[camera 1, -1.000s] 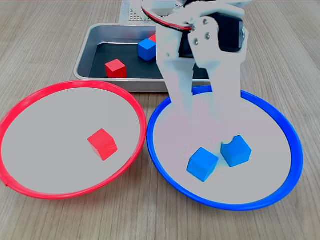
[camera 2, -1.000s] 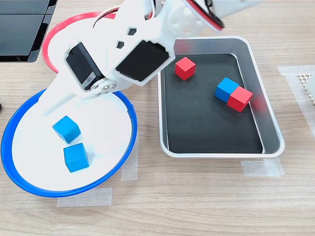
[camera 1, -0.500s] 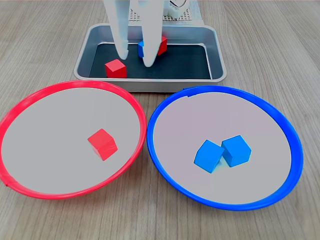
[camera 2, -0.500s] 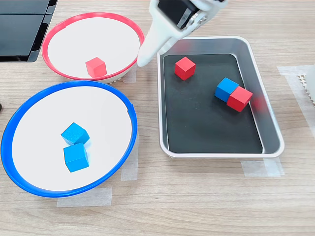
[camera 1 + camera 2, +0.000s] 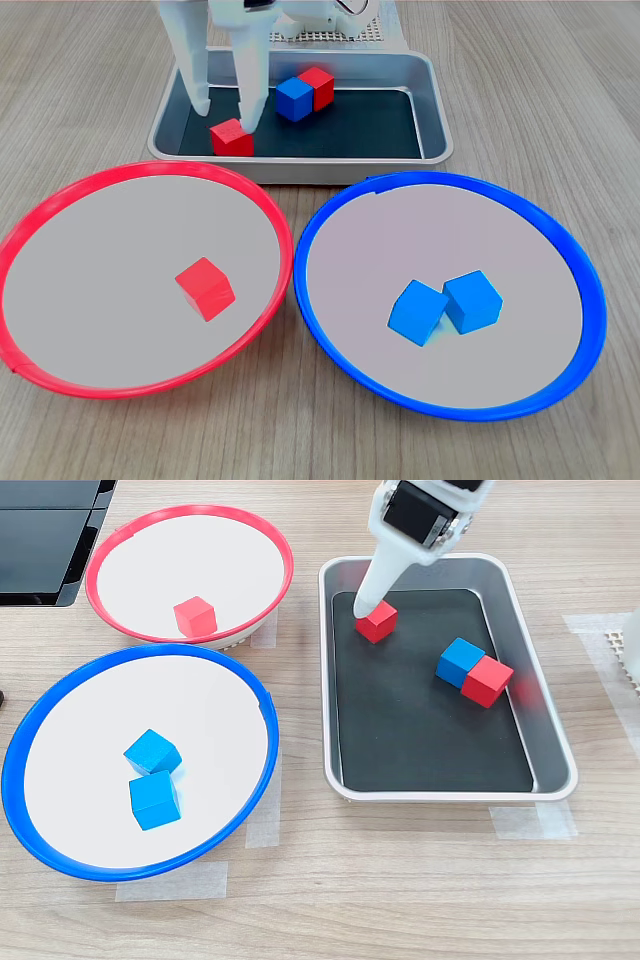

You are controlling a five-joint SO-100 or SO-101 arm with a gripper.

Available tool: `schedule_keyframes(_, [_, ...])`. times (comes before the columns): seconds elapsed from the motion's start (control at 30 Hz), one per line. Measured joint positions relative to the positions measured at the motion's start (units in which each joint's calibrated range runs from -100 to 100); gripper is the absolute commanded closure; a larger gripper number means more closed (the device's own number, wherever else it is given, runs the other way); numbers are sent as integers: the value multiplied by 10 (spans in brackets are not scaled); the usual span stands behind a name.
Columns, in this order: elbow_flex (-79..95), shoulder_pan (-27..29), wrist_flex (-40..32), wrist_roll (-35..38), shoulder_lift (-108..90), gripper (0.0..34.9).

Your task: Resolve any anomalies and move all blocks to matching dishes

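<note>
Gripper [image 5: 226, 108] spread over lone red block [image 5: 231, 137] at tray's [image 5: 431, 100] left end in the first exterior view; off-centre closing risks nudging block away.

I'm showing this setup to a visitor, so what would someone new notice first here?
Probably the white tool, open and reaching down over the lone red block in the grey metal tray. Next, the two big dishes in front: the red-rimmed dish holds one red block, and the blue-rimmed dish holds two touching blue blocks.

three blocks [image 5: 376, 620] in tray [image 5: 548, 742], dishes [image 5: 30, 810] beside
</note>
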Motion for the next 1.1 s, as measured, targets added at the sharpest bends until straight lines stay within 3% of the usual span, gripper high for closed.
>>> schedule_keyframes(0.27, [16,-2,-33,6,36,203])
schedule_keyframes(0.3, [16,-4,-39,6,43,219])
schedule_keyframes(0.37, [17,-4,-48,6,51,279])
schedule_keyframes(0.4, [17,-3,-54,6,55,324])
schedule_keyframes(0.43, [17,-3,-60,6,60,346])
schedule_keyframes(0.63, [17,-24,-73,0,69,348])
schedule_keyframes(0.87, [-234,-118,131,-158,108,348])
schedule_keyframes(0.97, [-361,-119,137,-242,159,348])
schedule_keyframes(1.1, [-475,-104,100,-292,251,348])
